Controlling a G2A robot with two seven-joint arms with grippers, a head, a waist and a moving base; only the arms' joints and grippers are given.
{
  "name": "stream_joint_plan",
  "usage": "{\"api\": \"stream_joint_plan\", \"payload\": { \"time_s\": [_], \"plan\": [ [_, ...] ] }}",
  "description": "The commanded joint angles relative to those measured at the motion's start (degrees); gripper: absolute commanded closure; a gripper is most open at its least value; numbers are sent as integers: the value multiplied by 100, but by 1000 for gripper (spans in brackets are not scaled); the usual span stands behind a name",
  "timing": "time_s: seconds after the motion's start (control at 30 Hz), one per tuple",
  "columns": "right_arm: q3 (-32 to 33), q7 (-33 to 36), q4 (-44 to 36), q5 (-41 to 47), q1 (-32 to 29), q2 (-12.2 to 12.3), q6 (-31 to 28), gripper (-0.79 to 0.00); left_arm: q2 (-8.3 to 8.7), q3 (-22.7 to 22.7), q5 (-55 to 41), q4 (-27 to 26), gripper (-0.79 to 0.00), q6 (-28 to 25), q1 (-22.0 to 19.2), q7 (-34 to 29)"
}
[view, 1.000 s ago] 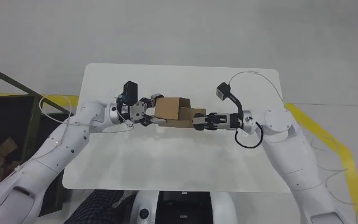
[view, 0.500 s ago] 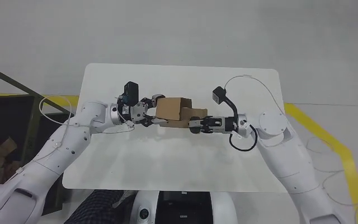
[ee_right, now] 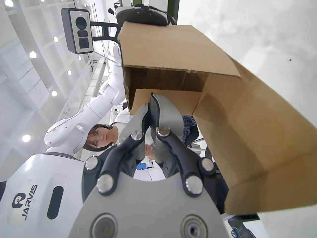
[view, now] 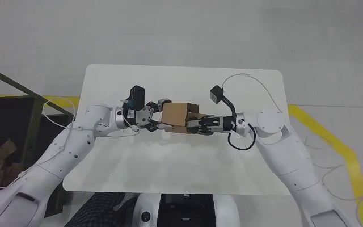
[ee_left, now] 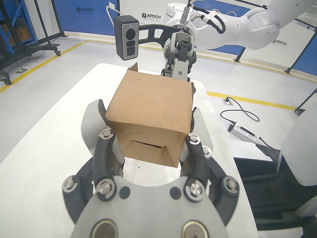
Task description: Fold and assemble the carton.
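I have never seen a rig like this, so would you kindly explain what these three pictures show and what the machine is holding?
It is a two-armed robot working at a white table. The top view looks down from a camera above its arms; the other two pictures come from cameras on the wrists, each showing its own arm's gripper up close. The work piece is a brown cardboard carton, partly folded. The left gripper clamps it, one finger on each side. The right gripper, fingers shut together, has its tip against an inner flap at the carton's open end. The black box on a bracket is the other arm's wrist camera.
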Motion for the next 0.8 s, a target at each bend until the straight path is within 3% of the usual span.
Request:
{"api": "stream_joint_plan", "payload": {
  "time_s": [0.0,0.77],
  "plan": [
    [-37,20,43,48,38,-11,-43,0,-4,12,-4,-2,-416,0,0,-16],
    [601,-552,335,-238,114,141,39,0,66,-171,-30,-68,-459,0,219,53]
  ]
}}
